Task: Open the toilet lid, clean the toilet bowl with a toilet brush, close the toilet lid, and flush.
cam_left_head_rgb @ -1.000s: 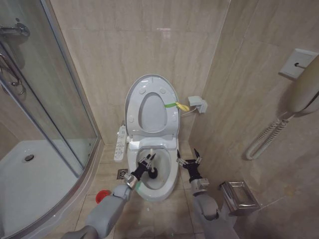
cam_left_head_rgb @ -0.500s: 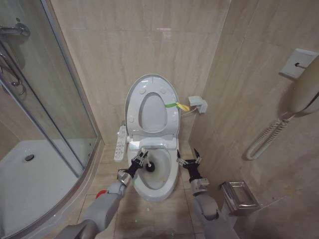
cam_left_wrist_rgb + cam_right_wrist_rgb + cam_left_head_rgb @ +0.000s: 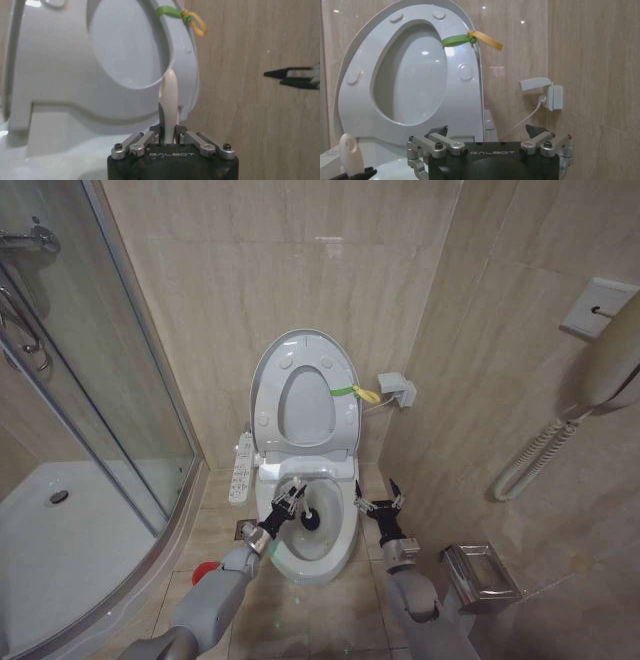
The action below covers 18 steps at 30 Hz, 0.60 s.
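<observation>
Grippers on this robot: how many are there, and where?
2. The left gripper is over the toilet bowl, shut on the toilet brush. The right gripper hangs open beside the bowl's right rim.

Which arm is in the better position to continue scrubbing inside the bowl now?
Left. The left gripper is shut on the toilet brush inside the toilet bowl; the right gripper hangs open beside the rim.

Your head view looks down from well back, while both wrist views sit close, facing and sharing the raised toilet lid point(image 3: 303, 395).
</observation>
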Tool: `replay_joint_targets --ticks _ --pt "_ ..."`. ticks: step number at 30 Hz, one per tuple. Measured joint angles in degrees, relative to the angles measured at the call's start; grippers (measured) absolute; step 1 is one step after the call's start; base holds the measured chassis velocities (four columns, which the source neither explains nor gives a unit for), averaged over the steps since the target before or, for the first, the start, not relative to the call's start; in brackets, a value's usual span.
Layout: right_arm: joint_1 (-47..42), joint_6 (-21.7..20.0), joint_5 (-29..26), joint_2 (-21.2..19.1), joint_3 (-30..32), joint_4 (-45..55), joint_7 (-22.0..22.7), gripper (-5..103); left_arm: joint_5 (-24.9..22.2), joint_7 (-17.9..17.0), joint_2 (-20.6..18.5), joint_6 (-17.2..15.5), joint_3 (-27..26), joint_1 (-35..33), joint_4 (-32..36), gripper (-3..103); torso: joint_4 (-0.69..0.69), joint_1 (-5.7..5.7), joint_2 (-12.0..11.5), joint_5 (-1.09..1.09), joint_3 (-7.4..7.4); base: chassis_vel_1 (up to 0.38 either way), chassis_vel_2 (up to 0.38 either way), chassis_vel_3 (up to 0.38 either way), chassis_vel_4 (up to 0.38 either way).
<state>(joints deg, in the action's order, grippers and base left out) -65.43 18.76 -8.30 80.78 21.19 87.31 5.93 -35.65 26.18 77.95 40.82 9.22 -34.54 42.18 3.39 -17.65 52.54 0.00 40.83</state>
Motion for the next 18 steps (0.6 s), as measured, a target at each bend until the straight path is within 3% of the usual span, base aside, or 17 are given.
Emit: replay_joint_targets --ticks 8,18 --pt "0.0 0.0 0.0 0.0 0.0 0.0 0.0 100 0.88 -7.83 -4.59 -5.73 4.03 -5.34 15.81 18 -0.01 0.01 0.0 -0.01 0.0 0.0 0.0 0.0 0.0" --pt "0.0 0.0 0.0 0.0 0.0 0.0 0.0 100 0.51 -10.34 -5.49 -6.78 5.02 -8.04 21.77 18 0.0 0.01 0.01 0.0 0.0 0.0 0.0 0.0 0.0"
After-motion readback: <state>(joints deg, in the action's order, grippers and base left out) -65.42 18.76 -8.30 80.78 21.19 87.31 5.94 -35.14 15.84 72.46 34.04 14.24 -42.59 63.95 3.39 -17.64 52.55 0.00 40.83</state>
